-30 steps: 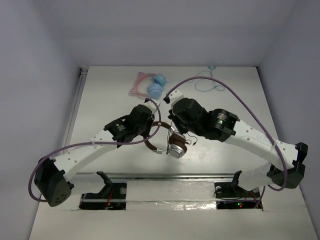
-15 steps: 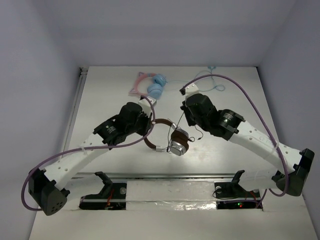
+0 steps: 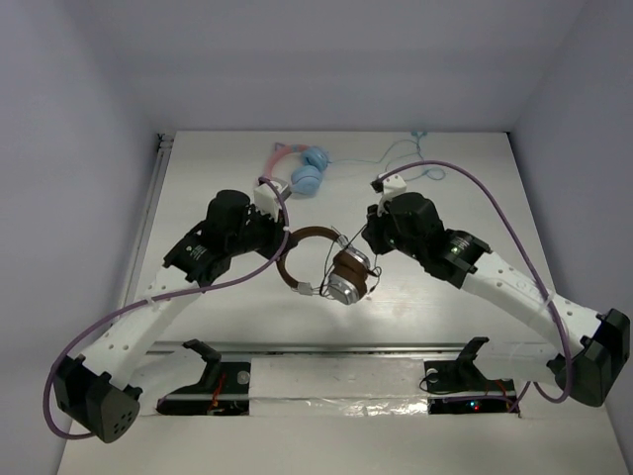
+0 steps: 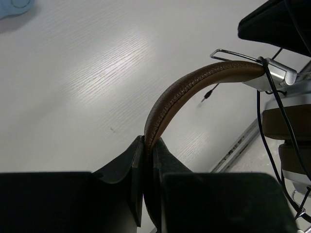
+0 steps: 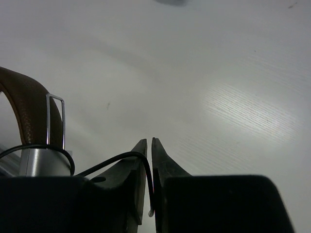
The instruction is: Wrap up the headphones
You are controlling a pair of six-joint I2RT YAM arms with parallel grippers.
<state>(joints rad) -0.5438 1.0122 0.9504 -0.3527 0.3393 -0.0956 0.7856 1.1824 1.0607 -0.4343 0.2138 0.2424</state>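
The left arm (image 3: 158,302) rises from its base at the near left and reaches far and rightward, elbow bent, with the wrist aimed right toward the middle. The left gripper (image 4: 148,141) has its fingers (image 4: 127,162) pressed together on the brown headband of the headphones (image 4: 194,85). The right arm (image 3: 514,292) stretches from the near right toward the far left. The right gripper (image 5: 148,141) pinches the thin black cable (image 5: 116,158), its fingers (image 5: 167,167) almost touching. The two grippers face each other, near but apart.
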